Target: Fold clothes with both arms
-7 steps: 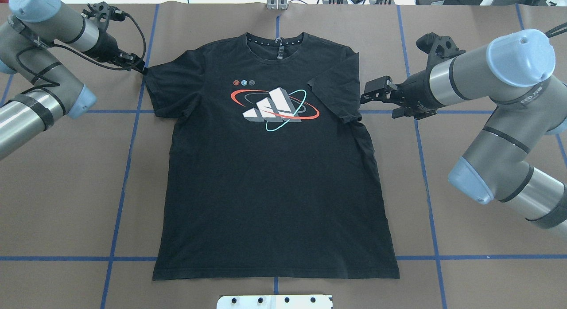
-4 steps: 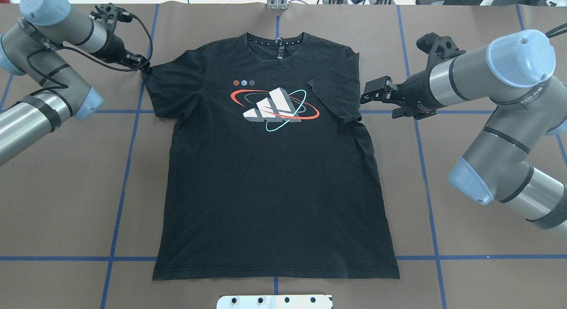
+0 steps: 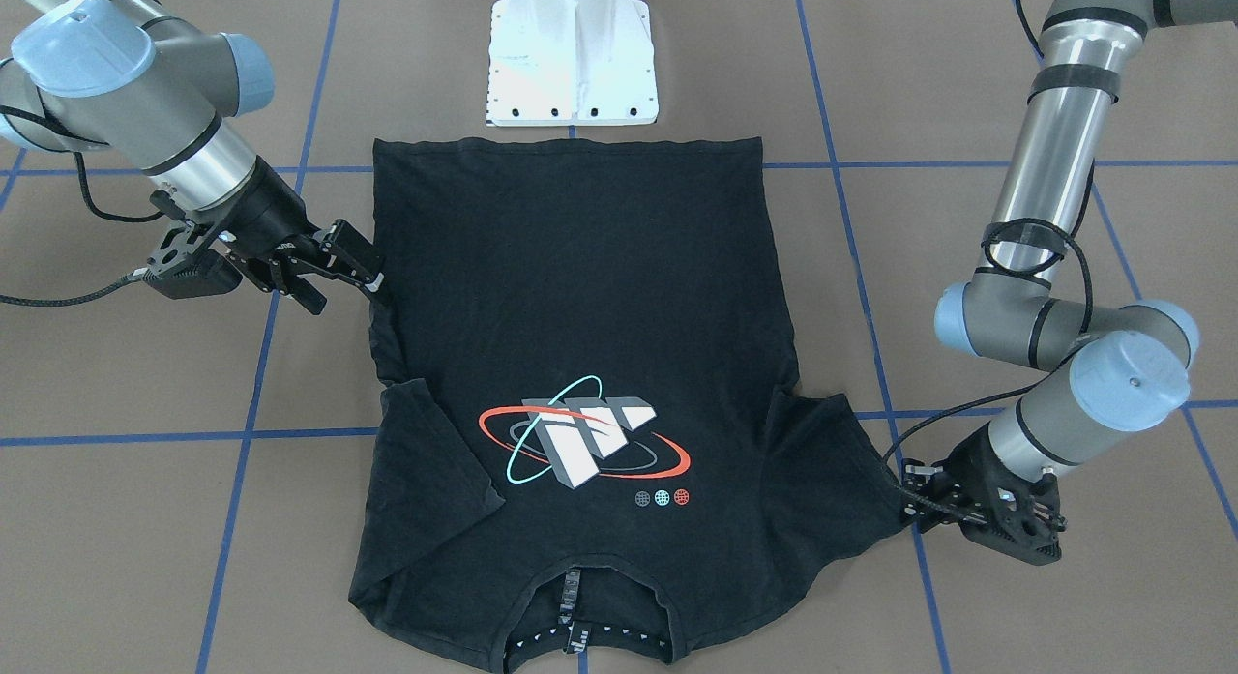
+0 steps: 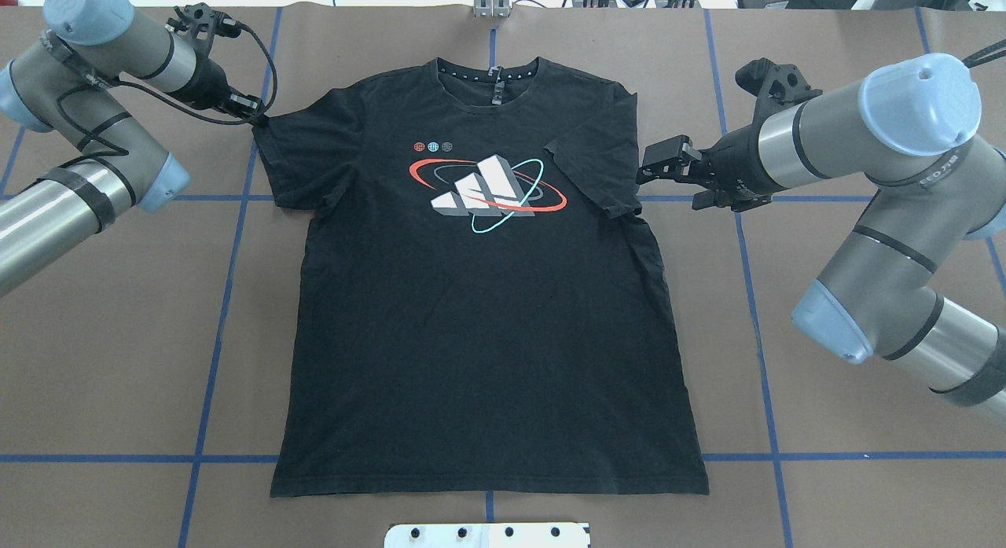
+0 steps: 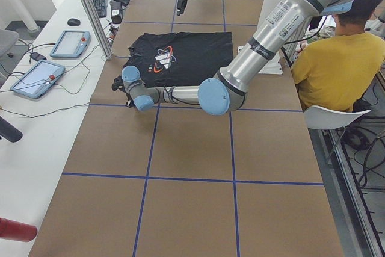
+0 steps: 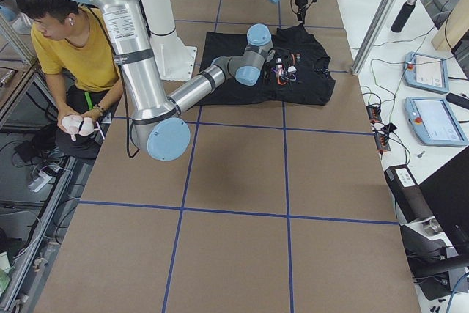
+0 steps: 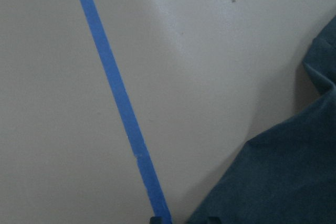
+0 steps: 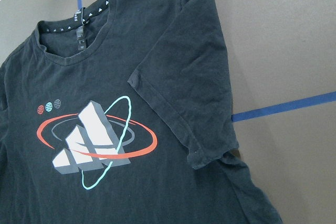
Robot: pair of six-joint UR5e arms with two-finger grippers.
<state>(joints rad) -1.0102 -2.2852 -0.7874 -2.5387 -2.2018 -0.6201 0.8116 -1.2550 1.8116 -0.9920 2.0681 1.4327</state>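
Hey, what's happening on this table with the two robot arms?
A black T-shirt lies flat, print up, on the table. Its sleeve on the robot's right is folded inward. The left gripper sits at the other sleeve's tip; whether it grips is unclear. The right gripper, open, hovers beside the folded sleeve.

Left arm (image 4: 102, 49) bent sharply at elbow, wrist tipped down and inward. Left gripper (image 4: 253, 115) low, fingertips barely visible in the wrist view, jaw state unclear. Right arm (image 4: 833, 123) folded at elbow, forearm roughly level. Right gripper (image 4: 659, 174) points inward, fingers spread apart.
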